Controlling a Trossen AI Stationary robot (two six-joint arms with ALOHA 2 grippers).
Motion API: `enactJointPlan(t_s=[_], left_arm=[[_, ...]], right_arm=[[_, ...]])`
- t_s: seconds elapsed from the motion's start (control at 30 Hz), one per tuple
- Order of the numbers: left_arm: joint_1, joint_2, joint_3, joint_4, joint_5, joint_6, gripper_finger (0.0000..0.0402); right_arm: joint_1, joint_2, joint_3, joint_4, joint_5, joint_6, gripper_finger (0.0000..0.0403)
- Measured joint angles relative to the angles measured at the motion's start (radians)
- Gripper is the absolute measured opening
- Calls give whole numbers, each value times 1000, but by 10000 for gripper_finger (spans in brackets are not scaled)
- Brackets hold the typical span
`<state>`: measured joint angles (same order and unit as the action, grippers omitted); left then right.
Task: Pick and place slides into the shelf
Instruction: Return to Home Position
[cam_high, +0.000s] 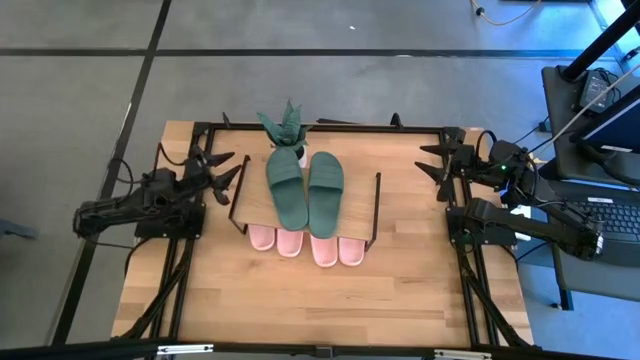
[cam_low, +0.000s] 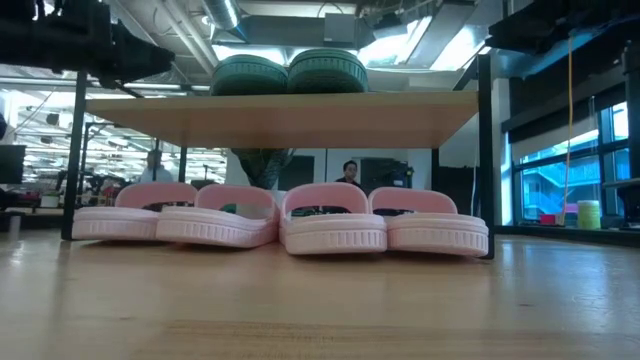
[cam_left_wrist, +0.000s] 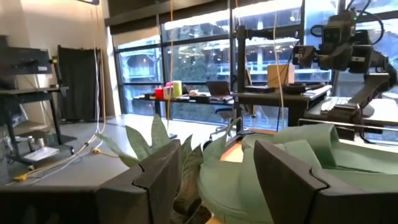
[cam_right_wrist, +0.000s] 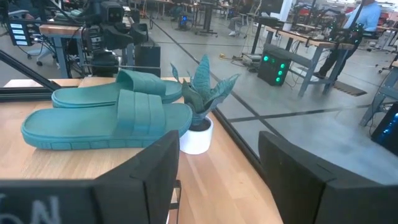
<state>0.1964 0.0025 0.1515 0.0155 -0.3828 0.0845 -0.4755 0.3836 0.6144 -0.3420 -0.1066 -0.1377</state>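
Observation:
The shelf (cam_high: 358, 203) stands mid-table on its thin black wire legs. The dark green pair of slides (cam_high: 305, 188) lies side by side on its top board (cam_low: 280, 118). Two light pink pairs (cam_low: 280, 220) rest on the table under the board, their ends (cam_high: 306, 245) sticking out toward the near edge. My left gripper (cam_high: 228, 172) is open, left of the shelf and above the table. My right gripper (cam_high: 432, 163) is open, right of the shelf. Both wrist views look at the green slides (cam_right_wrist: 106, 112) (cam_left_wrist: 311, 155).
A small potted plant with pointed green leaves (cam_high: 287, 128), in a white pot (cam_right_wrist: 196, 138), stands at the shelf's far side beside the green slides. A black metal frame (cam_high: 330, 127) rims the table. Desks, a laptop (cam_high: 610, 215) and cables lie off the right edge.

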Motion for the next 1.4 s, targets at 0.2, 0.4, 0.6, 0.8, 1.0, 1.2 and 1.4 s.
enactJointPlan(t_s=[0.2, 0.4, 0.6, 0.8, 1.0, 1.2, 1.4], left_arm=[[16, 0, -21, 5, 3, -19, 196], [24, 0, -81, 104, 8, -23, 196], [55, 0, -99, 119, 7, -22, 196], [94, 0, -99, 118, 83, -30, 196], [143, 0, -128, 115, 87, -53, 196], [199, 0, -144, 111, 113, -90, 196], [234, 0, -144, 109, 136, -89, 196]], right_arm=[[0, 0, 0, 0, 0, -3, 220], [0, 0, 0, 0, 0, -20, 220], [0, 0, 0, -4, -1, -16, 220], [0, 0, 0, -34, -1, -17, 220], [0, 0, 0, -34, -1, -17, 220], [0, 0, 0, -34, -1, -17, 220], [0, 0, 0, -34, -1, -17, 220]])
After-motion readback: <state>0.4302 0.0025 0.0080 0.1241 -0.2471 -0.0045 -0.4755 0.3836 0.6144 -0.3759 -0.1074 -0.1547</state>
